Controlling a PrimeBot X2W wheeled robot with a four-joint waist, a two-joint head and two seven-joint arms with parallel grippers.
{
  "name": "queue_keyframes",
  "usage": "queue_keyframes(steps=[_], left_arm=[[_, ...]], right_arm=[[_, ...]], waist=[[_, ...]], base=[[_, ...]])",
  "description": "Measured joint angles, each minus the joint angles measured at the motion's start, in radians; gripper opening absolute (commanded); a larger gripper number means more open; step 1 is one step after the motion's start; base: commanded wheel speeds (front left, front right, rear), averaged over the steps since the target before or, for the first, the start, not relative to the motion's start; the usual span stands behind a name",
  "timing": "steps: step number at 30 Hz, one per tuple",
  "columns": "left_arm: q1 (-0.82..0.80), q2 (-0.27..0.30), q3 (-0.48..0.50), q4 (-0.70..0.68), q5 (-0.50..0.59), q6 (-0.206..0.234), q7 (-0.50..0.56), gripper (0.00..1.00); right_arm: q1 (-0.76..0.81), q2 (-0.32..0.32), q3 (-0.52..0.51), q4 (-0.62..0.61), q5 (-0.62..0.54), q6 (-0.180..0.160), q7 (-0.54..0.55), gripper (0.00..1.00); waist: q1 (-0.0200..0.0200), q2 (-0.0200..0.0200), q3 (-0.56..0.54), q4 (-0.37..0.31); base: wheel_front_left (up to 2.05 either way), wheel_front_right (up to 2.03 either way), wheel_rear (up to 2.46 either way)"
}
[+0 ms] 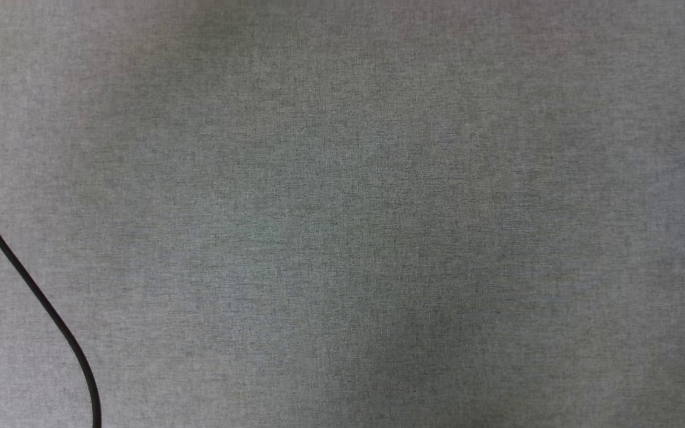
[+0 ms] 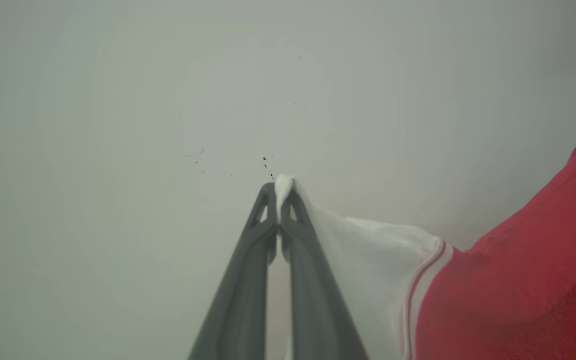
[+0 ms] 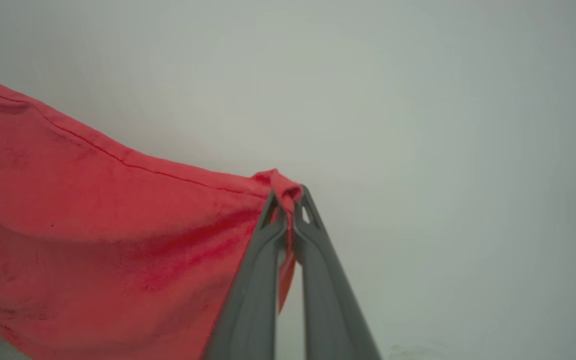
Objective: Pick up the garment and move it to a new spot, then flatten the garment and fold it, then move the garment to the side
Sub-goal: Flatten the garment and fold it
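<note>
While its two dark fingers pinch the white sleeve tip, the left gripper (image 2: 279, 192) holds the red jersey-style cloth garment (image 2: 518, 280) up before a plain pale grey backdrop (image 2: 118, 100). The right gripper (image 3: 289, 196) is clamped on the garment's red hemmed corner, before that same backdrop.

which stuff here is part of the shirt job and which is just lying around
Part of the job:
- garment, red with a white sleeve
- left gripper, shut on the white sleeve
- right gripper, shut on a red edge

Just lying about:
- black cable
- grey fabric surface under it
</note>
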Motion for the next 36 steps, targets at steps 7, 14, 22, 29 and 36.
queue_keyframes(steps=[7,14,22,29,36], left_arm=[[0.11,-0.021,-0.042,0.12,-0.028,-0.03,-0.067,0.0],[0.314,-0.026,-0.068,0.15,-0.064,-0.029,-0.137,0.0],[0.658,0.029,-0.105,0.027,-0.089,0.048,-0.191,0.0],[0.967,0.081,-0.15,-0.142,-0.122,0.125,-0.199,0.0],[1.25,0.164,-0.167,-0.329,-0.181,0.229,-0.204,0.0]], right_arm=[[0.084,0.061,0.096,0.134,0.053,0.0,-0.099,0.0],[0.221,0.078,0.179,0.204,0.119,0.0,-0.182,0.0],[0.418,0.062,0.301,0.218,0.22,0.0,-0.247,0.0],[0.618,0.027,0.41,0.184,0.285,0.0,-0.281,0.0],[0.806,-0.038,0.471,0.128,0.351,0.0,-0.308,0.0]], waist=[[0.0,0.0,0.024,0.003],[0.0,-0.0001,0.015,0.001],[-0.0001,0.0,-0.049,-0.004],[-0.0001,0.0,-0.141,-0.012],[-0.0002,0.0,-0.253,-0.011]], base=[[0.0,0.0,0.0],[0.0,0.0,0.0],[0.0,0.0,0.0],[0.0,0.0,0.0],[0.0,0.0,0.0]])
